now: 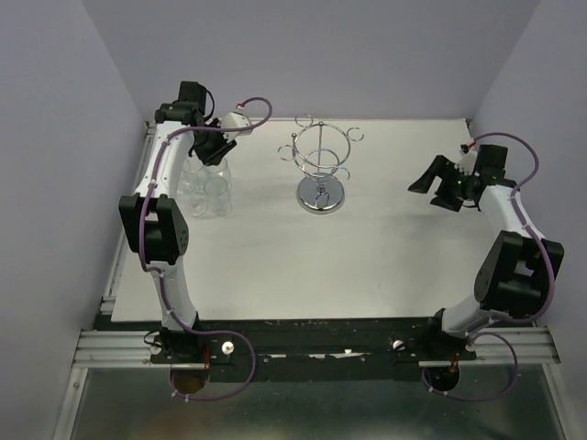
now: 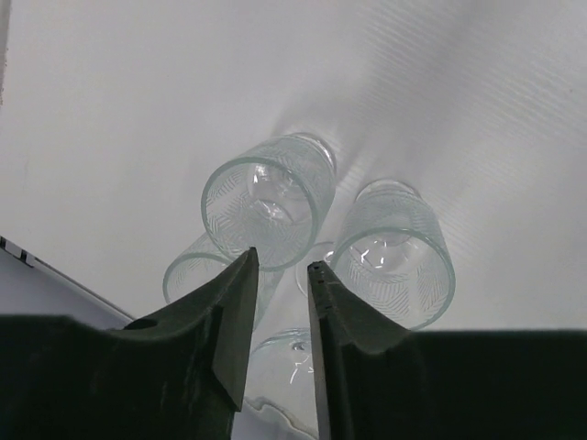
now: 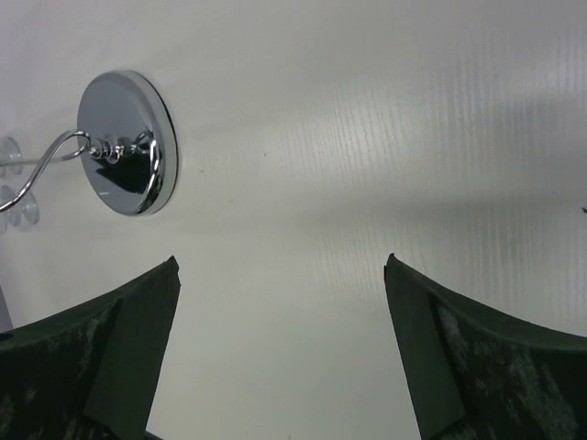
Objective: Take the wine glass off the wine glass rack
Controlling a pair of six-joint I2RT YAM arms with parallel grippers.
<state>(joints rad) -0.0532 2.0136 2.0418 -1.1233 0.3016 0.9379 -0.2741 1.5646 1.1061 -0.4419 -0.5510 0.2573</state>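
Observation:
The chrome wine glass rack (image 1: pixel 321 167) stands at the back middle of the table, and no glass hangs on its loops. Its mirrored base also shows in the right wrist view (image 3: pixel 124 142). Several clear wine glasses (image 1: pixel 206 188) stand together on the table at the back left. My left gripper (image 1: pixel 218 151) hovers right over them. In the left wrist view its fingers (image 2: pixel 282 258) are a narrow gap apart with nothing between them. One glass (image 2: pixel 284 353) sits below the gap, with others (image 2: pixel 266 197) (image 2: pixel 394 252) around it. My right gripper (image 1: pixel 442 186) is wide open and empty (image 3: pixel 282 259).
The side walls stand close on the left and right, and the table's left edge (image 2: pixel 37 261) runs next to the glasses. A metal rail (image 1: pixel 312 346) carrying both arm bases crosses the near edge.

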